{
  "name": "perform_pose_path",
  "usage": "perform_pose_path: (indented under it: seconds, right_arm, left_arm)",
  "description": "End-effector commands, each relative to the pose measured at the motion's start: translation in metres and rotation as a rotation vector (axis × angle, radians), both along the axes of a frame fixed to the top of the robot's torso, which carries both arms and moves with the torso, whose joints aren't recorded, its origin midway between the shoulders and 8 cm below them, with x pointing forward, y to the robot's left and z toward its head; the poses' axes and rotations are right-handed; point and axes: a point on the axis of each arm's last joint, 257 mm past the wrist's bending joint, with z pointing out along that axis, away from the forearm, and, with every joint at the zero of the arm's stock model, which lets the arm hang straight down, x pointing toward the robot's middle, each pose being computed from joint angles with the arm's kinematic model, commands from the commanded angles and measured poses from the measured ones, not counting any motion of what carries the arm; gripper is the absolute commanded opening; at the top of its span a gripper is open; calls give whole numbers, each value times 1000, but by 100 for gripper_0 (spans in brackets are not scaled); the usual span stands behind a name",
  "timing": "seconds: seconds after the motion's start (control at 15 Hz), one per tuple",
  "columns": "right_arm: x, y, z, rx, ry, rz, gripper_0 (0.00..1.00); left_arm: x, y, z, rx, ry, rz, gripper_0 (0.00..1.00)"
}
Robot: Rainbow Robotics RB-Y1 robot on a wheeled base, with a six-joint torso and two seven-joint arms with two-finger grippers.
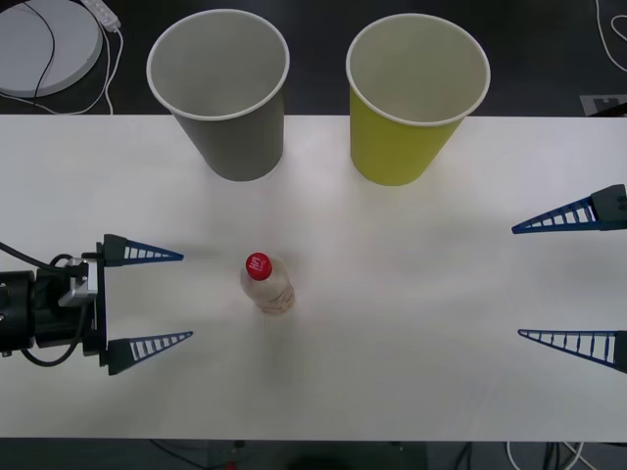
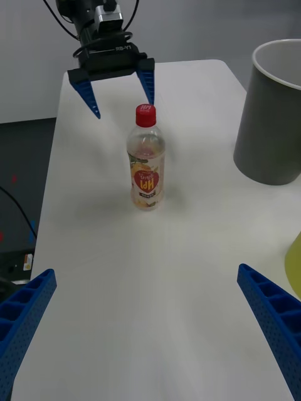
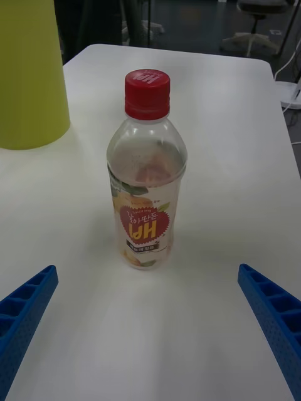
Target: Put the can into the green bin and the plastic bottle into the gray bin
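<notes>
The plastic bottle (image 1: pixel 266 284) stands upright on the white table, clear with a red cap and a white-and-red label. My left gripper (image 1: pixel 186 296) is open above the table just to its left, fingers pointing at it, and the bottle (image 3: pixel 145 188) stands close ahead between them. My right gripper (image 1: pixel 516 282) is open far to the right, facing the bottle (image 2: pixel 147 166). The gray bin (image 1: pixel 217 98) and the green bin (image 1: pixel 411 108) stand upright at the table's back edge, gray one on the left. The can is out of view.
A round pale disc with cables (image 1: pixel 44 44) lies on the dark floor beyond the table's back left corner. An office chair (image 3: pixel 257 19) stands past the table's right end. Open tabletop lies between the bottle and the right gripper.
</notes>
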Motion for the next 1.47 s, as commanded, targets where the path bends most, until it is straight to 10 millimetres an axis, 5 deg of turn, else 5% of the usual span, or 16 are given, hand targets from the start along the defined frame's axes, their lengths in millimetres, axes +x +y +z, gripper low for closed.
perform_pose_path:
  seconds: [0.07, 1.47]
  right_arm:
    - [0, 0, 0, 0, 0, 0, 100]
    - [0, 0, 0, 0, 0, 0, 100]
  left_arm:
    - [3, -13, -4, -21, 0, 3, 100]
    - [27, -100, -22, -96, -33, 34, 100]
